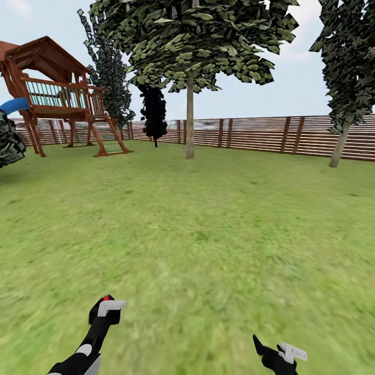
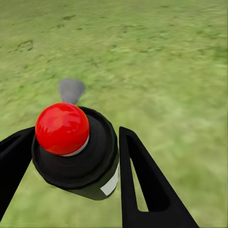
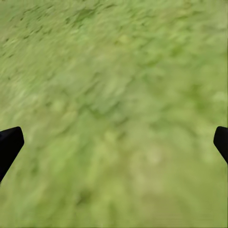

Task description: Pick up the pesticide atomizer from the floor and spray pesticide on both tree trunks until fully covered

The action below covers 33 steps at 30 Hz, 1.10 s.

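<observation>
The left fingers are clenched on the pesticide atomizer, one black finger on each flank of its round black body, the red ball on top facing the wrist camera. From the head camera that left gripper sits low at about seven o'clock, a red spot showing at its tip, raised above the grass. The right gripper is at five o'clock, its fingers spread wide apart with nothing but blurred lawn between them.

Beyond, one tree trunk stands at twelve o'clock and a second, leaning trunk at two o'clock, probably the same kind, though its crown is cut off. The slatted fence runs behind both. A wooden playset stands at ten o'clock.
</observation>
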{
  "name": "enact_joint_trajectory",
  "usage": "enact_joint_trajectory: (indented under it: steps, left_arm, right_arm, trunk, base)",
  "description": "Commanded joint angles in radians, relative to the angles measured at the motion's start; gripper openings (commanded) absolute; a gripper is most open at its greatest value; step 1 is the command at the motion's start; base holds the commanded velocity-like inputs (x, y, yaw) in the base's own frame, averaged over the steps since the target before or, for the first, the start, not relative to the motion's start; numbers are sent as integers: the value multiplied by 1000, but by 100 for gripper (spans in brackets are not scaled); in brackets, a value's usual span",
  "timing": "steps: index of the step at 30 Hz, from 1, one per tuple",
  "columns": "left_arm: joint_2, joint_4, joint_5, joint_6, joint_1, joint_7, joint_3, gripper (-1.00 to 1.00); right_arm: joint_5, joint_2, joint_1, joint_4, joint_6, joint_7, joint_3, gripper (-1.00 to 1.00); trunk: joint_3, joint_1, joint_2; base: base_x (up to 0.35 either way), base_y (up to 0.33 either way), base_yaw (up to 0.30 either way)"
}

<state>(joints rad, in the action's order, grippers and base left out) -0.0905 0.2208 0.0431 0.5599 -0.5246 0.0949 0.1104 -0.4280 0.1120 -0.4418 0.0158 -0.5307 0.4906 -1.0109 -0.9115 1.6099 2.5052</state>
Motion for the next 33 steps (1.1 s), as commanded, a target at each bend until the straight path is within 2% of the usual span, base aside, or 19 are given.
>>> enact_joint_trajectory:
  steps: [1,33]
  left_arm:
    - [0,0,0,0,0,0,0,-100]
    - [-1,4,-5,-1,0,9,-2,-100]
  right_arm:
    - [0,0,0,0,0,0,0,100]
    - [0,3,0,1,0,2,-1,100]
  trunk:
    - [0,0,0]
    - [0,0,0]
  base:
    - [329,0,0]
    - [329,0,0]
